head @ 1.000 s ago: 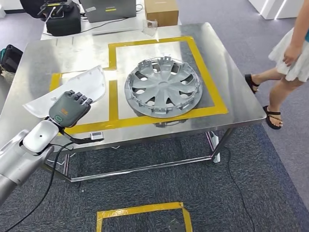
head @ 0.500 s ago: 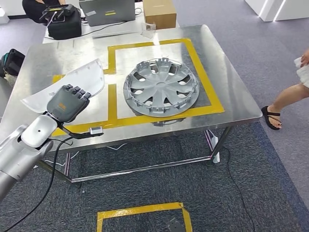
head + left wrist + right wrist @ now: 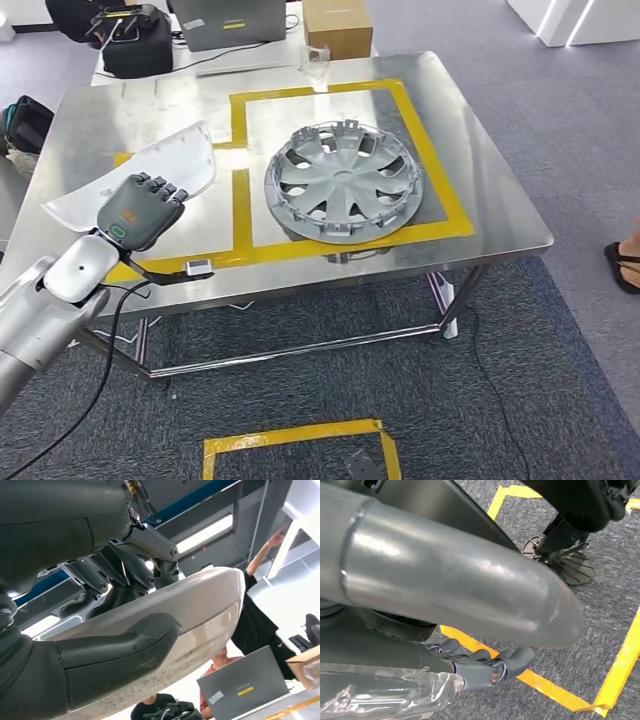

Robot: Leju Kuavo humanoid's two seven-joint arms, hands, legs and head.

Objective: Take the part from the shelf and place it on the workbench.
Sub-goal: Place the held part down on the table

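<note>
My left hand (image 3: 140, 210) grips a white curved plastic part (image 3: 162, 165) by its near edge, over the left end of the steel workbench (image 3: 498, 190). The part lies above the yellow-taped box on the left. From the left wrist, the thumb (image 3: 113, 650) lies under the white part (image 3: 196, 605) and dark fingers close on its other face. A silver wheel cover (image 3: 343, 180) lies flat in the larger taped box at the middle of the bench. My right hand (image 3: 486, 665) hangs over the carpet with loose fingers and nothing in it.
Behind the bench, a second table holds a laptop (image 3: 230, 20), a black bag (image 3: 136, 40) and a cardboard box (image 3: 336, 25). A person's sandalled foot (image 3: 625, 262) shows at the right edge. A yellow tape square (image 3: 298, 440) marks the carpet below. A cable (image 3: 490, 390) trails on the floor.
The view has shifted slightly. The person at the right has walked off, leaving just a foot. My left hand has kept the white part in about the same place over the bench.
</note>
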